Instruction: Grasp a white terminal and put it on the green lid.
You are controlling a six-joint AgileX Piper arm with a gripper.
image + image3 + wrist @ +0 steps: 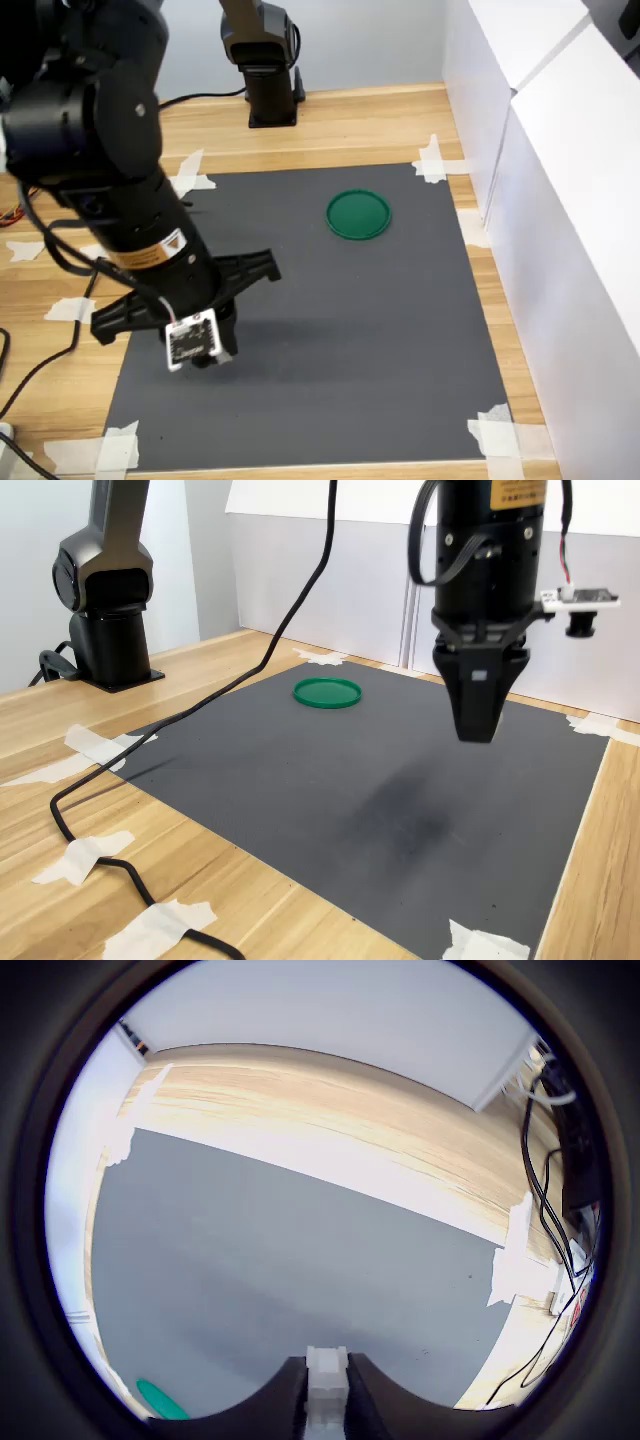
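Above grey mat, white terminal pinched between closed fingers, well apart from green lid.

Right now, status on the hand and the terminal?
Hand shut on white terminal, raised over grey mat. Green lid empty. Path clear.

The arm points straight down, its gripper raised off the surface, jaws closed on the white terminal.
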